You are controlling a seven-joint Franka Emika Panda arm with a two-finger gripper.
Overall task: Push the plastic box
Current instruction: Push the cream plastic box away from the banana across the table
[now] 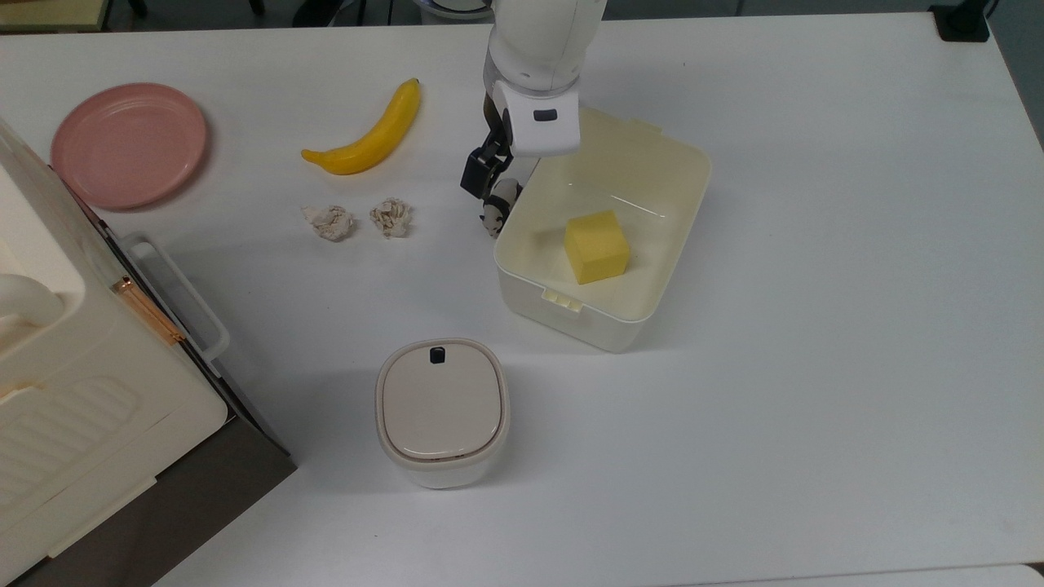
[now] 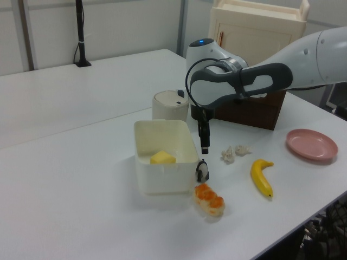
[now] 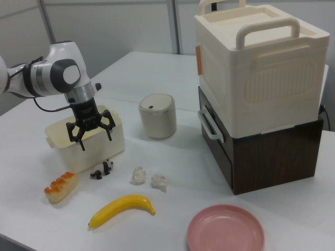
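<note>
The plastic box (image 1: pixel 652 204) is a deep cream-white tub with the long side angled on the white table; it also shows in the left view (image 2: pixel 162 179) and the right view (image 3: pixel 104 149). A yellow block (image 1: pixel 597 246) lies inside it. My gripper (image 1: pixel 488 175) hangs just outside the box's long wall on the top view's left, near its far corner and right above a small panda figurine (image 1: pixel 494 216). In the right view the gripper (image 3: pixel 90 140) stands open in front of the box wall, holding nothing. I cannot tell whether it touches the wall.
A banana (image 1: pixel 367 134), two crumpled paper balls (image 1: pixel 330 222) and a pink plate (image 1: pixel 129 144) lie to the top view's left. A beige-lidded container (image 1: pixel 442 412) stands in front. The big cream case (image 1: pixel 65 383) fills the left edge. An orange-topped food piece (image 2: pixel 210 199) lies beside the box.
</note>
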